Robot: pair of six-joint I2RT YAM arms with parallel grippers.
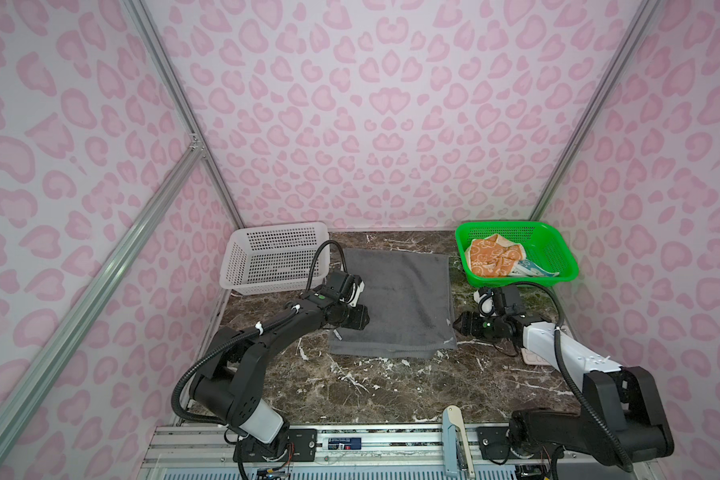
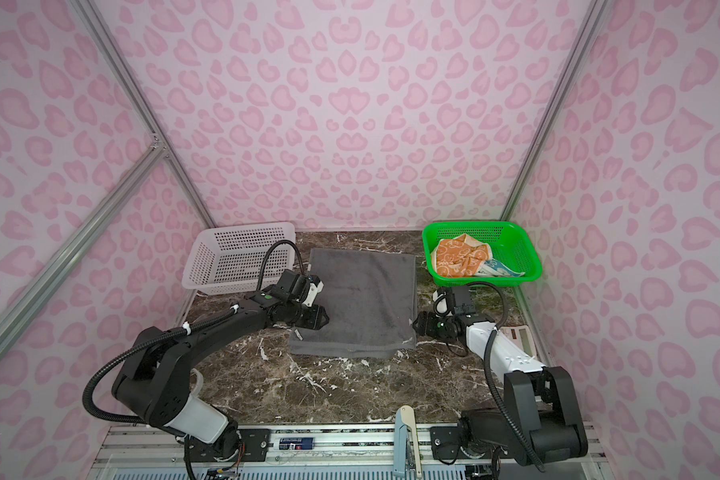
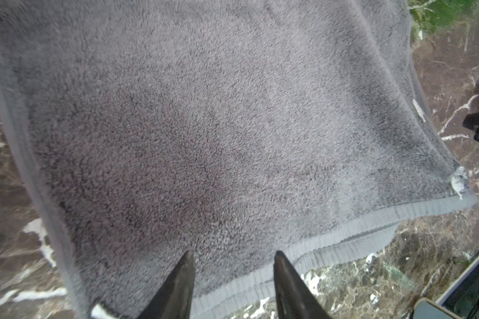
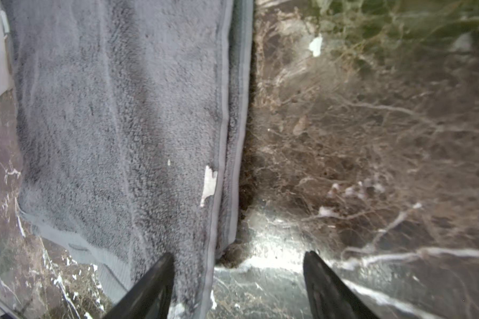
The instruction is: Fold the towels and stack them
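Folded grey towel (image 1: 395, 303) lies flat on the desk (image 1: 371, 390). Left jaws open over its left edge; right jaws open straddling its right edge, holding nothing. Behind: white basket (image 1: 242, 266) left; green basket (image 1: 558, 257) right, holding crumpled orange towel (image 1: 491, 259) and blue towel (image 1: 535, 271).

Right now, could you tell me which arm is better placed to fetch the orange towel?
Probably right. The right gripper is open at the edge of the grey towel, just before the green basket holding the orange towel; the left gripper sits across the grey towel.
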